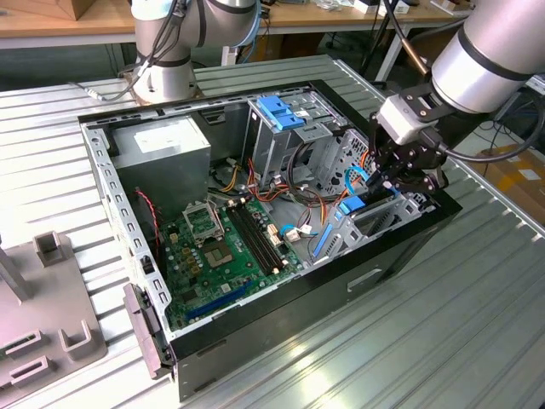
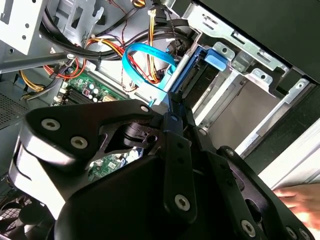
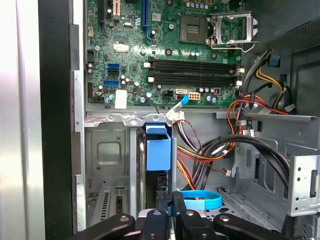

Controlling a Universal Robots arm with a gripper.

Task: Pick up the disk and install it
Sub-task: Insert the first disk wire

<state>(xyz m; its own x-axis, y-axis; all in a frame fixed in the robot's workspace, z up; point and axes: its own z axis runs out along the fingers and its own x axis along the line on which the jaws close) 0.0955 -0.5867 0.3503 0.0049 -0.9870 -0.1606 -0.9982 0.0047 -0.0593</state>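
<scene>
**Blue-framed disk pinched at the drive bay**

Black fingers (image 3: 179,210) are drawn almost together. They pinch the near edge of the disk (image 3: 158,151) between them in the first wrist view. The disk stands on edge, blue bracket showing, seated in a slot of the bare-metal bay (image 3: 107,155) straight ahead of the fingertips. In the second wrist view one finger (image 2: 176,145) runs up to the blue frame of the disk (image 2: 187,75) and touches it.

Just beside the fingers, a light-blue flat cable (image 3: 202,200) curls in a loop. A bundle of red, yellow and black wires (image 3: 210,150) lies a little further out. Beyond the disk and bay lies the green motherboard (image 3: 165,55), with dark memory slots and a processor socket (image 3: 232,25).

In the exterior view the fingers reach down into an open black computer case (image 1: 281,315), at the end on the exterior view's right, with the disk (image 1: 356,207) just under them. A blue-topped drive cage (image 1: 277,111) and a grey power supply (image 1: 162,145) sit well apart from the fingers. The case lies on a ribbed metal worktop (image 1: 426,341). Grey fixture blocks (image 1: 43,324) sit far from the fingers, at the exterior view's left.
</scene>
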